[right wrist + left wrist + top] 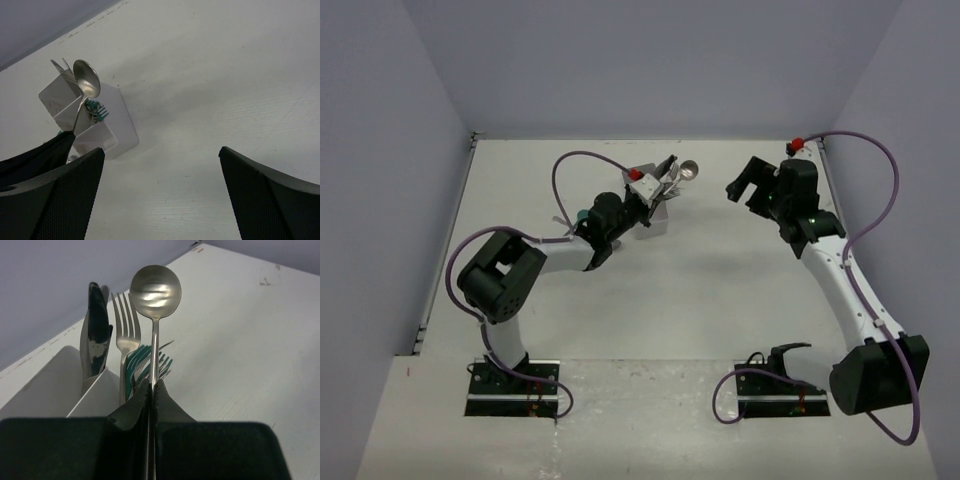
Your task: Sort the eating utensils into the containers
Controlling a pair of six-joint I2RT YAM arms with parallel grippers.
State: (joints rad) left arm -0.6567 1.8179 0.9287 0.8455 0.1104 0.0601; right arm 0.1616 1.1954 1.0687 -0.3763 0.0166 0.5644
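Observation:
My left gripper (151, 385) is shut on the handle of a silver spoon (155, 291), holding it over the white box (95, 392). The spoon's bowl points away past the box's right side. In the box stand a silver fork (126, 330), a dark-stained knife (96, 335) and teal plastic forks (145, 365). From above, the left gripper (650, 195) is at the box (658, 222). My right gripper (745, 180) is open and empty, above the table to the right of the box. Its view (161, 150) shows the box (117, 125) and the spoon (86, 80).
Grey walls close in the white table (700, 280) on three sides. A purple cable (880, 190) loops off the right arm and another (570, 165) off the left. The arm bases sit at the near edge.

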